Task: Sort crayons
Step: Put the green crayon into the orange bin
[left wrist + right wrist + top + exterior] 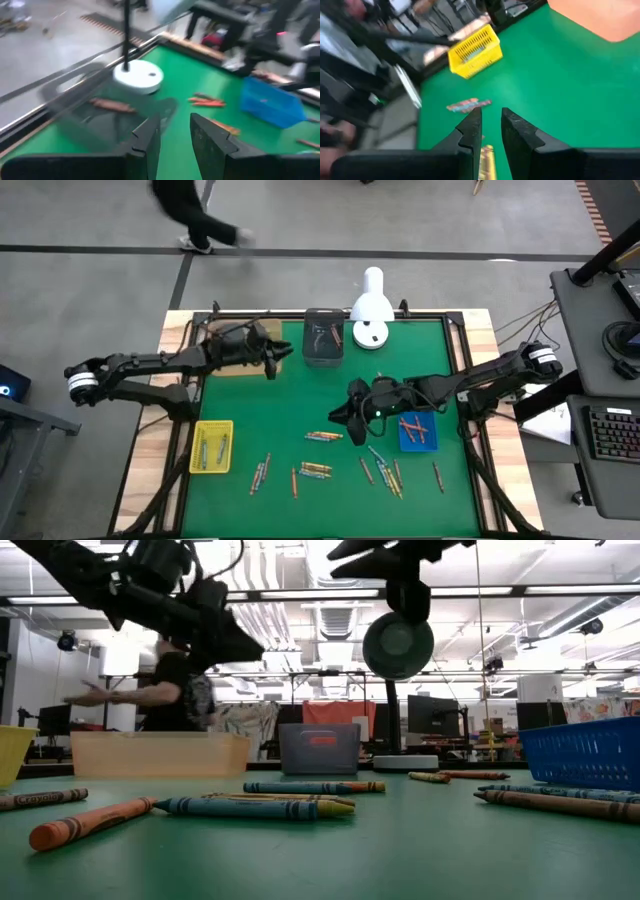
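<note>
Crayons lie scattered across the near half of the green mat — a loose spread running from the yellow tray over to the blue tray, with a tight clump of them just below the blue one. Some sorting is already done, by the look of it: a few sticks rest in the yellow tray, reddish ones in the blue tray, and a couple in the dark grey tray at the far edge beside the white lamp base. More than a dozen are left on the mat, so I'd call it well short of halfway.

Near the middle of the table, the right gripper hangs above the mat, just left of the blue tray; its fingers stand a narrow gap apart with nothing between them, a yellowish crayon lying below. Over at the far left, the left gripper hovers near the orange tray — jaws slightly parted, and empty as far as I can see
</note>
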### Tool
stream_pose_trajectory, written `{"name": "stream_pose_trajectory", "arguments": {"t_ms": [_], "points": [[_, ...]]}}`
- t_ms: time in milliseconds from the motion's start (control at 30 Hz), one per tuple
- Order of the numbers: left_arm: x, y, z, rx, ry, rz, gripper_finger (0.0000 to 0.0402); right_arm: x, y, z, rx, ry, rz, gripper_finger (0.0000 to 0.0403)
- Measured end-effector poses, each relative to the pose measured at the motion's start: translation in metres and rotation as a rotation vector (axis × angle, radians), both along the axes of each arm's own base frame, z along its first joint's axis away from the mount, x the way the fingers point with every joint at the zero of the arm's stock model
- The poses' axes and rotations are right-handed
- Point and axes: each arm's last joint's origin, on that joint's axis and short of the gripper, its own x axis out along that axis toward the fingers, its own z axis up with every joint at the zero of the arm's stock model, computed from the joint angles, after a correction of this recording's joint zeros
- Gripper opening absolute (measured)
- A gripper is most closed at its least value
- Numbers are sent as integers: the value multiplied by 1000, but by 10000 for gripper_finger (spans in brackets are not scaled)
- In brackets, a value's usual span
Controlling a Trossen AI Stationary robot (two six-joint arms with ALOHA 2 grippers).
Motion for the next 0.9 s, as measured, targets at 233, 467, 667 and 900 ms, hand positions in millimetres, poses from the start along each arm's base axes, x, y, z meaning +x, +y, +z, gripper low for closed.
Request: {"name": "stream_pose_trajectory", "arguments": {"t_ms": [233,467,667,900], "points": [[6,-17,-3,-39,-64,-61,88,10,24,-26,-106,57,-127,61],[7,-28,-10,-55,-65,-98,88,30,53,-37,-84,89,-83,59],[7,-35,-6,-77,-84,-129,88,56,64,-42,-188,237,-51,59],[4,-50,5,-94,-139,-232,88,84,67,-43,-240,480,-85,59]]}}
